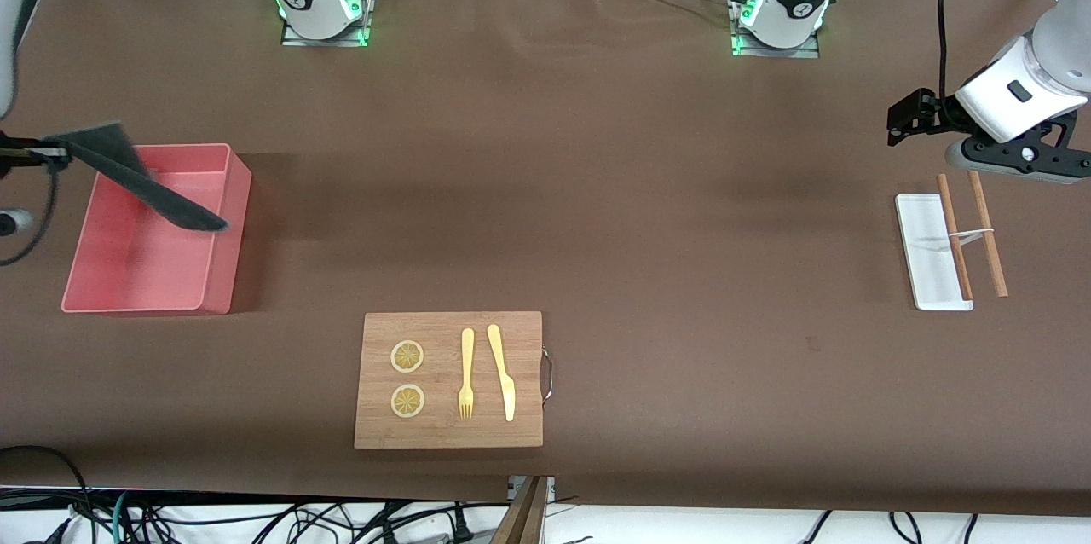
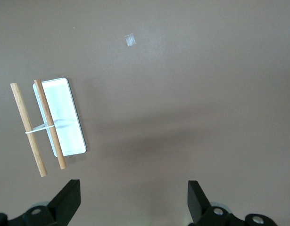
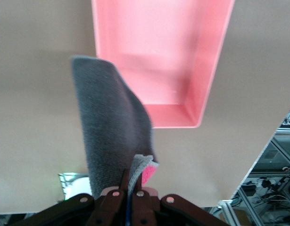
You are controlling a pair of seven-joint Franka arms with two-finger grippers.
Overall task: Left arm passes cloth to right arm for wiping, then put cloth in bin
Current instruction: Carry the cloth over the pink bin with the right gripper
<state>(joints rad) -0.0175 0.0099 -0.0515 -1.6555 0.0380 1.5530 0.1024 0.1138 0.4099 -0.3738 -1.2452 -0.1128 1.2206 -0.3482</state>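
So the right gripper (image 3: 128,190) is up in the air beside the bin (image 1: 223,177), at the right arm's end of the table, jaws pinched tight on one corner of the cloth (image 1: 141,177). The cloth hangs off it in a long drape, grey face out, with a bit of pink (image 3: 148,173) peeking right at the fingertips in the right wrist view. Its loose end dangles above the inside of the bin; can't tell if it touches the floor of it.

The bin itself sits flat on the table near that end's edge, nothing lying in it that I can see.

The left gripper (image 2: 134,200) hovers at the left arm's end, jaws spread wide and holding nothing, just waiting. Near it on the table is a white tray (image 1: 925,250) with two sticks (image 1: 972,233) tied together by a white band, one lying across the tray, the other just beside it.

Near the middle of the camera-side edge there's a board (image 1: 447,429) with two lemon slices (image 1: 406,378), a fork (image 1: 466,373) and a knife (image 1: 502,372) on it.
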